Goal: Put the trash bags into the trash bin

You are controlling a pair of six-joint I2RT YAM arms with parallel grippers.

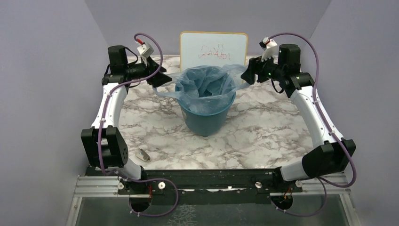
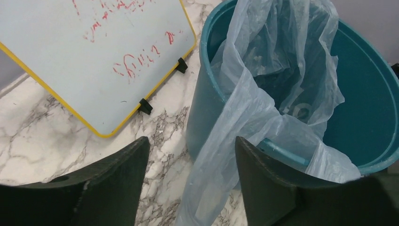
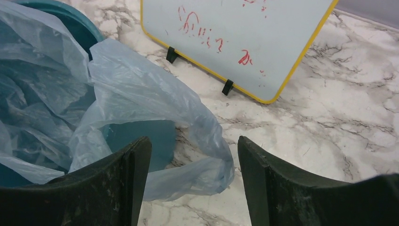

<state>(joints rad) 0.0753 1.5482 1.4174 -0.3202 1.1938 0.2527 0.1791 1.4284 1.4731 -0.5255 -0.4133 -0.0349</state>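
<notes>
Mostly there: bag [image 1: 207, 87] sitting in the bin [image 1: 207, 117] mid-bench [image 1: 263, 136], edges flopping over the rim both sides (needs tucking or folding down). Left gripper [image 2: 190, 162] spread around a hanging flap, not pinching. Right gripper [image 3: 193, 162] spread too, holding nothing.
</notes>
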